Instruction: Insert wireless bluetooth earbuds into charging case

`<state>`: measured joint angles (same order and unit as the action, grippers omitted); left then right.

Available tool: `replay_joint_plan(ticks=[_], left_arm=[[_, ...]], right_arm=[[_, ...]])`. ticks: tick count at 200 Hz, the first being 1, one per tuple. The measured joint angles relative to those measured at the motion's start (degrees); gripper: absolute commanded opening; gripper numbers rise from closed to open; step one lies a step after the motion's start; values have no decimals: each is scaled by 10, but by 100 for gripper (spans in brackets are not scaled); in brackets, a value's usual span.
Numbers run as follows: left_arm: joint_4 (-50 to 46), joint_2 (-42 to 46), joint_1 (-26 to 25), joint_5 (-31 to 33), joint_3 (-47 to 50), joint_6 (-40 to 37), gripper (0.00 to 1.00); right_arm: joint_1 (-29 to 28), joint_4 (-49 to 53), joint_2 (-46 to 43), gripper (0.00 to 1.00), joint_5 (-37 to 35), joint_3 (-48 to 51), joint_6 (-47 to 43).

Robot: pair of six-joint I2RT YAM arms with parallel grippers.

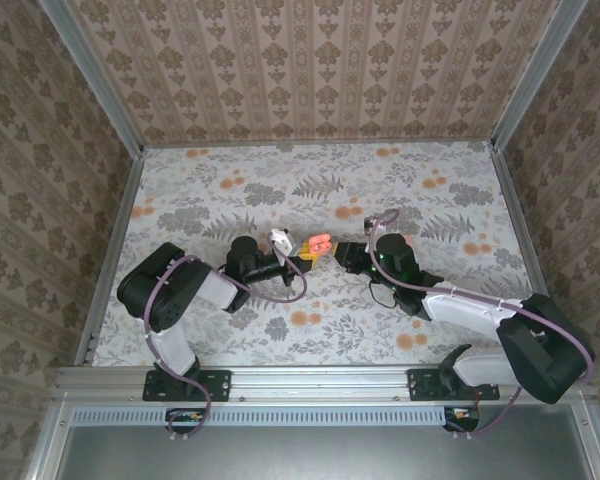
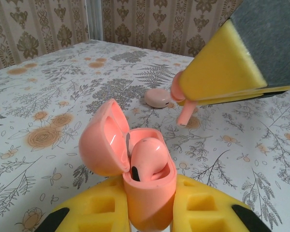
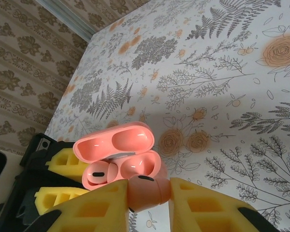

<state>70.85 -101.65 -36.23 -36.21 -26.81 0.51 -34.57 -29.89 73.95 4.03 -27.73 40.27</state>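
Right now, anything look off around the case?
A small pale-pink oval lies loose on the table behind the open charging case. One earbud sits in the case, the right gripper holds the second earbud, so the extra piece is unexplained.

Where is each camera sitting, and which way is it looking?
Top external: high behind the arm bases, looking down on the table; both arms show, left gripper and right gripper meeting at the open charging case.
Left wrist: on the left arm, looking across the table toward the wall; its yellow fingers clamp the case.
Right wrist: on the right arm, looking down at the case; its fingers pinch an earbud.
Shared: both wrist views show the open case holding a seated earbud.
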Motion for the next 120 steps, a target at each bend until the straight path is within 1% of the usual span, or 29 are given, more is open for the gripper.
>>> replay_joint_plan(ticks=[60, 120], left_arm=[[2, 0, 0, -7, -7, 11, 0], [2, 0, 0, -7, -7, 13, 0]], right_arm=[[-4, -33, 26, 25, -3, -1, -1], [-6, -39, 26, 25, -9, -1, -13]])
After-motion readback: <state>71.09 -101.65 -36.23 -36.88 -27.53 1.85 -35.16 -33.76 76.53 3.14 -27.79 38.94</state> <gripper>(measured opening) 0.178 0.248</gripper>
